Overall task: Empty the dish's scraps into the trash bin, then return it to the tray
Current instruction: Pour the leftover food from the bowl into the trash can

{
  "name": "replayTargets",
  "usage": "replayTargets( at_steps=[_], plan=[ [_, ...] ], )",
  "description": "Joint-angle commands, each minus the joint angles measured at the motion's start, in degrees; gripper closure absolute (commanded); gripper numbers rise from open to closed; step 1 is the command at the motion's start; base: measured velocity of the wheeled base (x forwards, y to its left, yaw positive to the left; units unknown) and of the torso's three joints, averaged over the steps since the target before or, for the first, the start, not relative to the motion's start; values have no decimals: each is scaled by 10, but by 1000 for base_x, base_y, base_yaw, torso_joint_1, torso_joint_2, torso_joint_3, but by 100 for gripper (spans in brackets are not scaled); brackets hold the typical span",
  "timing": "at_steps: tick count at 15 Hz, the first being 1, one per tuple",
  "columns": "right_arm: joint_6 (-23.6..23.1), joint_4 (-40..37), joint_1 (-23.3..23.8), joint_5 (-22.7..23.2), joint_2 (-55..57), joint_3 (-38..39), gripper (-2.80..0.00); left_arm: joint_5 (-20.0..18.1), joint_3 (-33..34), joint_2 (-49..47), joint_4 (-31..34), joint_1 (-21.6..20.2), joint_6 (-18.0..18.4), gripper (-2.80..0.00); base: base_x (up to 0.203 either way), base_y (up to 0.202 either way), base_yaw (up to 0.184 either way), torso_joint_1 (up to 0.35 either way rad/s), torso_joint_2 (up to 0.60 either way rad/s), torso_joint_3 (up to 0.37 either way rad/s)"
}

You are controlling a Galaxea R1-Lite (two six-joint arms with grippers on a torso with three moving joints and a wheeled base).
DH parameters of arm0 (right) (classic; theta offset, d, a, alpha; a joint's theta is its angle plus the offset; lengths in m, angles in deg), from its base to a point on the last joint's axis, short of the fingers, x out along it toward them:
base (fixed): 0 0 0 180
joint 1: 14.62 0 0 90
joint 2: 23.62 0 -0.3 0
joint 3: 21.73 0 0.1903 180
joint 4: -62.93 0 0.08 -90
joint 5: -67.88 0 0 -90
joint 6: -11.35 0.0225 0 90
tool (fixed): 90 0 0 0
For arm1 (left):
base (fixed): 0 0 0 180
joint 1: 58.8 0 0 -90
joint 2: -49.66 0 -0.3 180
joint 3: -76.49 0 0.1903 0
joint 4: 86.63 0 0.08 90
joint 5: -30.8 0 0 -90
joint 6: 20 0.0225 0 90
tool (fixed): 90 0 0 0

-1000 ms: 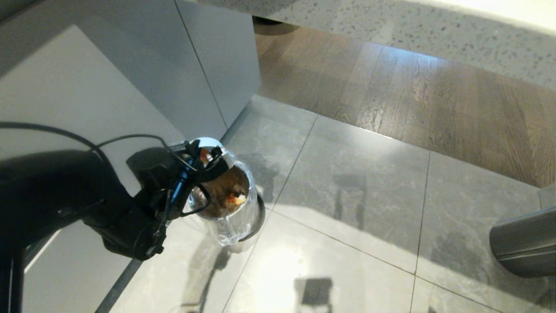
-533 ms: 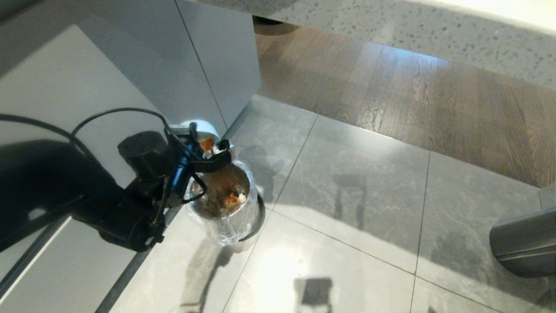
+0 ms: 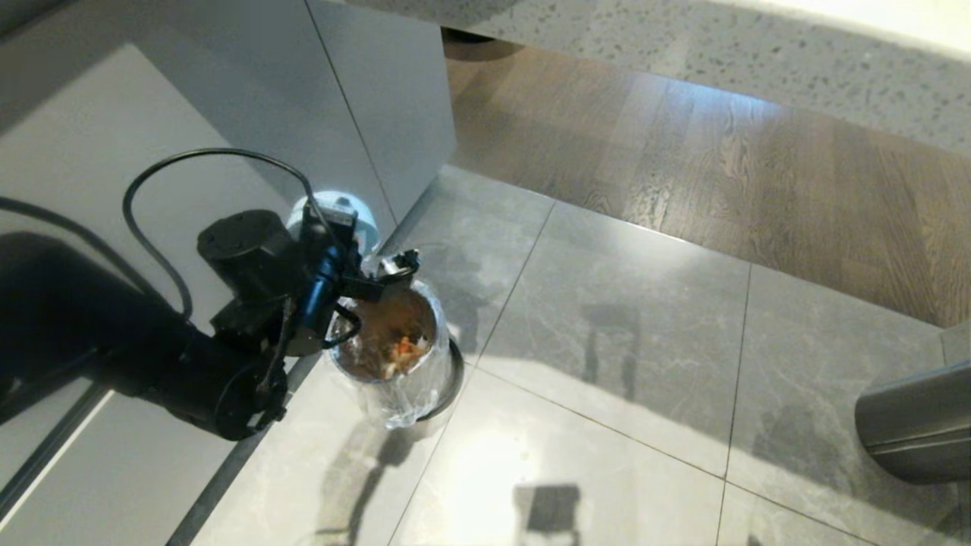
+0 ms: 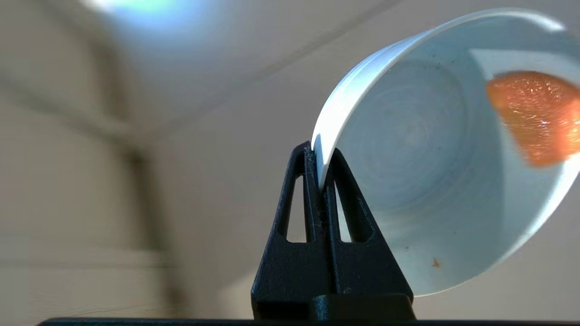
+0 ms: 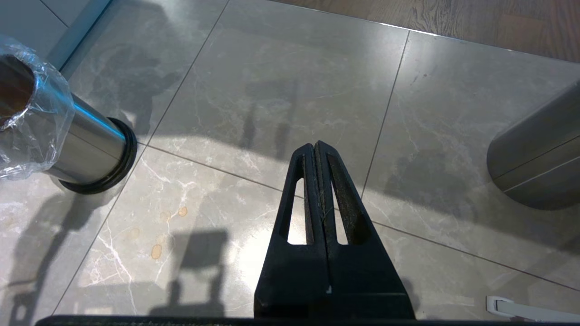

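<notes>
The pale blue-white dish (image 4: 421, 149) is tipped steeply on edge above the far rim of the trash bin (image 3: 394, 379), and my left gripper (image 4: 319, 151) is shut on its rim. In the head view the dish (image 3: 362, 221) shows only partly behind the wrist. One orange chunk (image 4: 534, 117) still clings inside the dish. More scraps (image 3: 406, 347), orange and pale, lie in the brownish inside of the bin. My right gripper (image 5: 316, 146) hangs shut and empty over the floor tiles, to the right of the bin (image 5: 86, 145). The tray is out of view.
A grey cabinet (image 3: 227, 152) stands right behind and left of the bin. A brushed-steel cylinder (image 3: 910, 425) stands on the floor at the right, also seen as the cylinder (image 5: 534, 158) in the right wrist view. Wood flooring (image 3: 721, 167) begins beyond the grey tiles.
My left wrist has rolled and lifted, carrying the dish up and back from over the bin's mouth and tipping it steeper. More orange bits now lie in the bin.
</notes>
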Motion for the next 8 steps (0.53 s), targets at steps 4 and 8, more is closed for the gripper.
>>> replayTargets(
  at_steps=[4,8],
  plan=[
    [0,0,0,0,0,0,0,0,43,24,-68,24,43,0,0,0,0,0,0,0],
    [-1,0,0,0,0,0,0,-6,54,28,-77,34,44,0,0,0,0,0,0,0]
  ],
)
